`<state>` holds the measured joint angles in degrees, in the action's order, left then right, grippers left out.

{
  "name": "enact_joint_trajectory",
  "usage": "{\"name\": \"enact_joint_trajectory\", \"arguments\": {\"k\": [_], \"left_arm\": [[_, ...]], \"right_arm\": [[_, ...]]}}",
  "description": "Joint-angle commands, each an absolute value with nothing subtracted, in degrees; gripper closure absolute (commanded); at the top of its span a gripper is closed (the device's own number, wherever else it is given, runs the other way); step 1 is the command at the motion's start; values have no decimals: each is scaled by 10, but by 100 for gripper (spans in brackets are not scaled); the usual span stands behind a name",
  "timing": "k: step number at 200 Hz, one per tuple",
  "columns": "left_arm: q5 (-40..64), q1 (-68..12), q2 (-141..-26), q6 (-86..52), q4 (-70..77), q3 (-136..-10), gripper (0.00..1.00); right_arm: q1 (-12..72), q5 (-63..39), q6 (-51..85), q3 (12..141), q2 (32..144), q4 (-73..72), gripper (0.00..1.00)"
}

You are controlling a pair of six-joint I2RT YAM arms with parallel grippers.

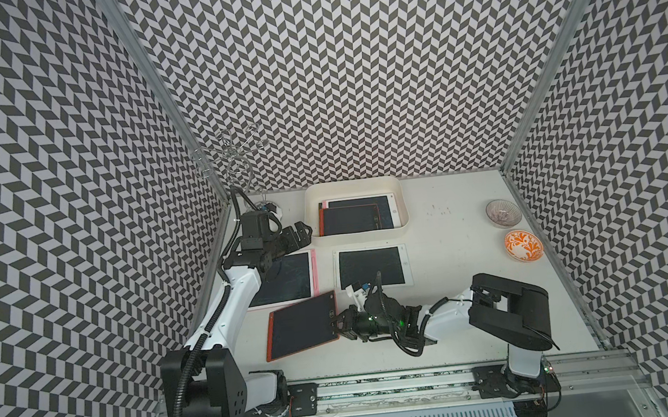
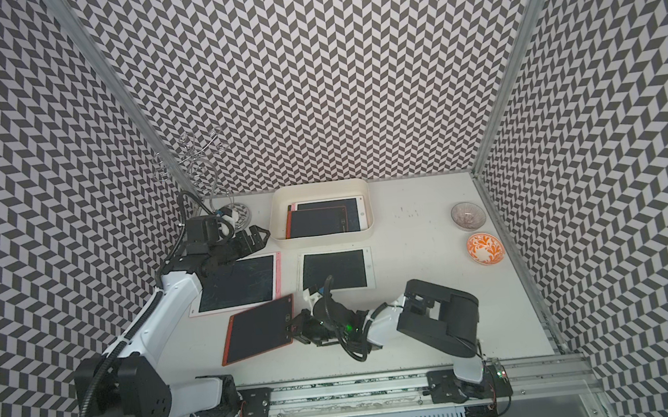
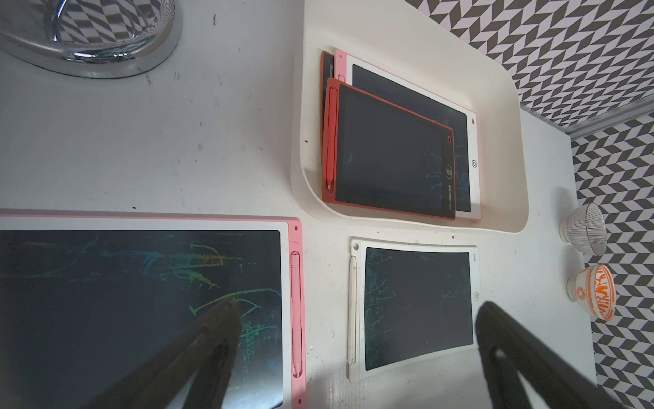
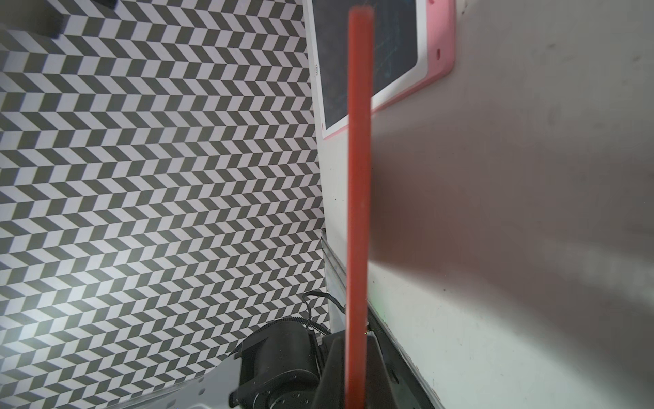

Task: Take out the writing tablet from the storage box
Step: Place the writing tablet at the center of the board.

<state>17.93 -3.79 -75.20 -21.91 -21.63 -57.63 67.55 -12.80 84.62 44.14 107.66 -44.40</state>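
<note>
Over the surface (image 1: 459,310) at 7 o'clock, the right tool (image 1: 338,322) pinched the red writing tablet (image 1: 302,325) by its edge, clear of the storage box (image 1: 358,238) at 12 o'clock; the left tool (image 1: 302,234) gaped empty beside the box, seemingly ready for another.

Three walls (image 1: 352,70) of black-and-white chevron pattern close me in, joined at the back corners by bare aluminium posts (image 1: 160,92). My tabletop (image 1: 453,248) is white, scuffed and speckled with dark marks, brightly lit with soft shadows. A metal rail (image 1: 382,382) runs along its near edge.
</note>
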Motion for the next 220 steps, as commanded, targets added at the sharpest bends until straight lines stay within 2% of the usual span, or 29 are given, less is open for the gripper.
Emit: {"name": "enact_joint_trajectory", "arguments": {"k": [1,21,72,131,161,220], "left_arm": [[198,-33,-753,-211,-192,-569,1],[206,-28,-756,-211,-187,-565,1],[225,-17,-758,-212,-180,-556,1],[242,-5,-757,-213,-177,-552,1],[248,0,-757,-215,-174,-549,1],[252,2,-757,-216,-173,-548,1]], "right_arm": [[682,-121,873,459,1095,-503,95],[684,-129,878,468,1108,-494,89],[685,-145,877,502,1133,-474,65],[690,-158,874,536,1152,-420,51],[691,-158,854,565,1152,-360,36],[694,-160,832,597,1155,-294,28]]}}
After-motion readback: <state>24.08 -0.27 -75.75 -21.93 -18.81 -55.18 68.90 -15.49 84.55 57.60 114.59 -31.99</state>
